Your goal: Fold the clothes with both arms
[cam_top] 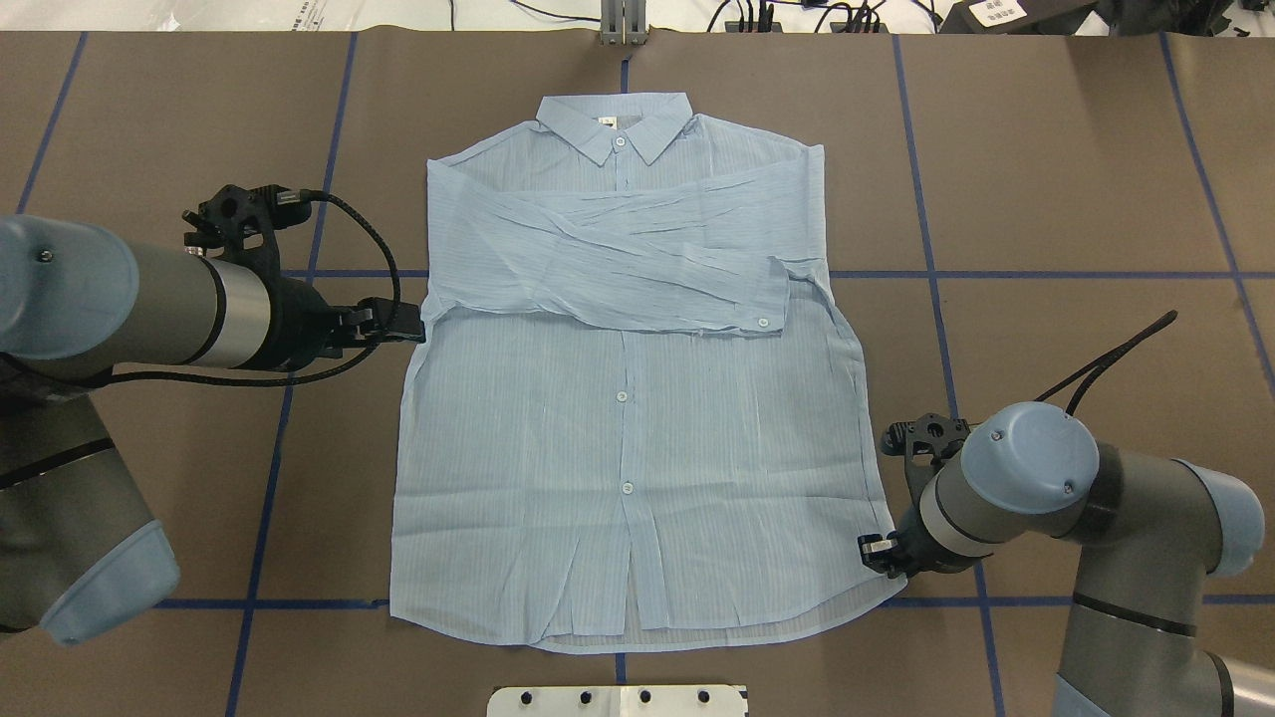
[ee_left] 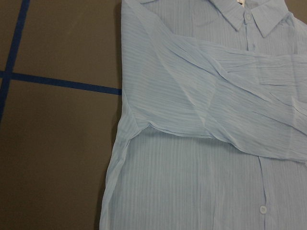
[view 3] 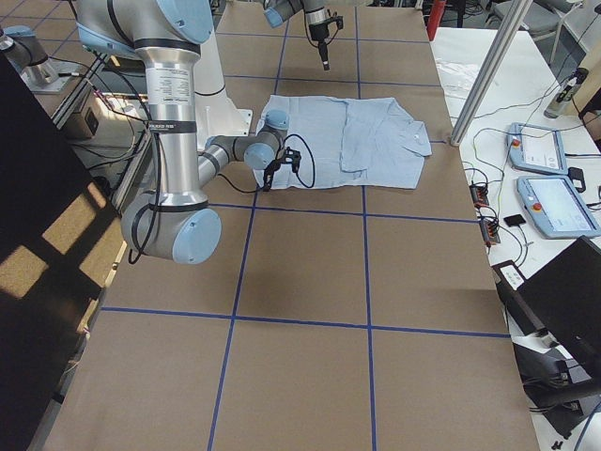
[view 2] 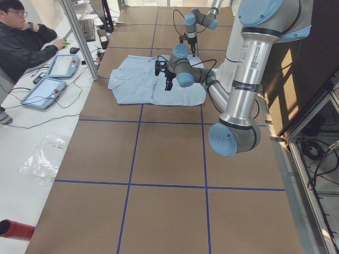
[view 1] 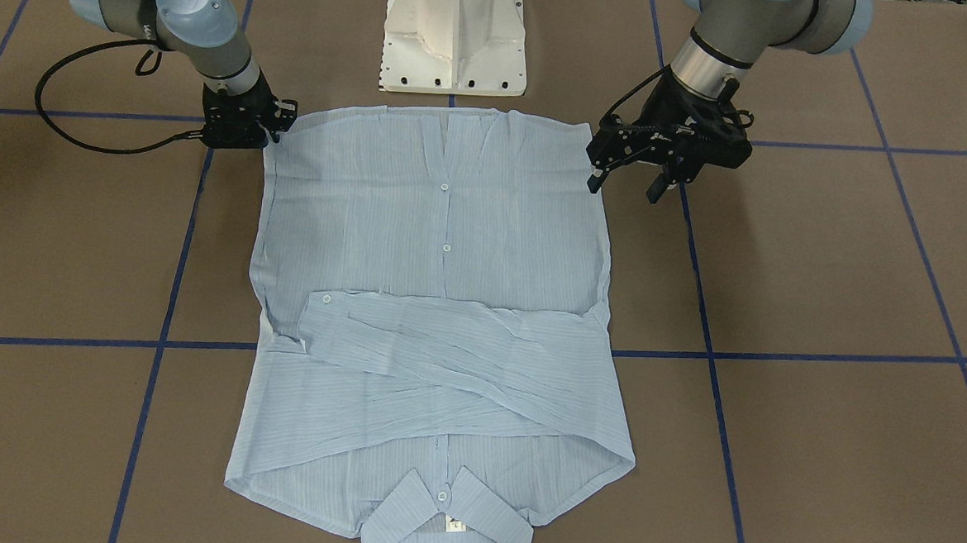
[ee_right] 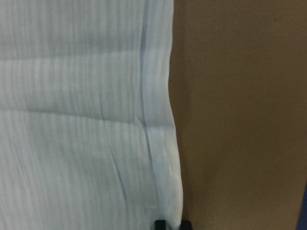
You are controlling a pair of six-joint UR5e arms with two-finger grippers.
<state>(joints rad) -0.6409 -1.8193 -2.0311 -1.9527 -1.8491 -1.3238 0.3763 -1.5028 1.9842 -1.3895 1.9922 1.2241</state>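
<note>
Even, soft light; right wrist view shows the shirt (ee_right: 86, 120) blurred.

In the overhead view we look forward and down on the tabletop (cam_top: 1046, 149); in the front view we face back across it, steeply, toward the white pedestal (view 1: 456, 34). Two end views look along the tabletop from afar. Each wrist view sits close over the shirt (ee_left: 201, 143), which all six views share.

a brown worktop (view 2: 169, 159) is crossed by blue tape lines (view 2: 130, 182) into large squares. along one side, a white bench (view 2: 21, 143) carries two tablets (view 2: 43, 93) and cables, with a seated man in black (view 2: 21, 45) near a metal post (view 2: 79, 37). sunlight patches (view 3: 47, 235) fall on a dark panel.
</note>
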